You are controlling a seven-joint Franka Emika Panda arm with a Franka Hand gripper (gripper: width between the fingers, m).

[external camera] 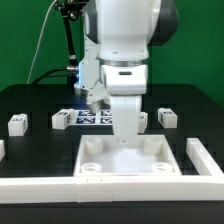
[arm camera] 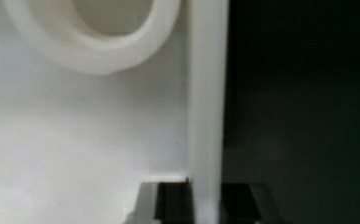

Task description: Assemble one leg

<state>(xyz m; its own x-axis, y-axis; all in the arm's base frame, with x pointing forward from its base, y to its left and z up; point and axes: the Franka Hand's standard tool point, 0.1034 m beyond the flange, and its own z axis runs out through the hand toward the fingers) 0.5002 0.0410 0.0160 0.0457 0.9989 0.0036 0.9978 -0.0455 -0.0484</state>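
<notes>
Exterior view: your gripper [external camera: 125,137] straddles the far rim of the large white tray-like panel [external camera: 130,162] at the desk's near edge; whether it clamps, you cannot tell. The small white tagged plastic leg [external camera: 168,118] lies loose mid-desk. Panel positioning seems in hand; next, slide the panel right against the white side rail.

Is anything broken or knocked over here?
Nothing looks broken or spilled. The little legs sit apart on the black table, and the white panel lies flat under the gripper.
</notes>
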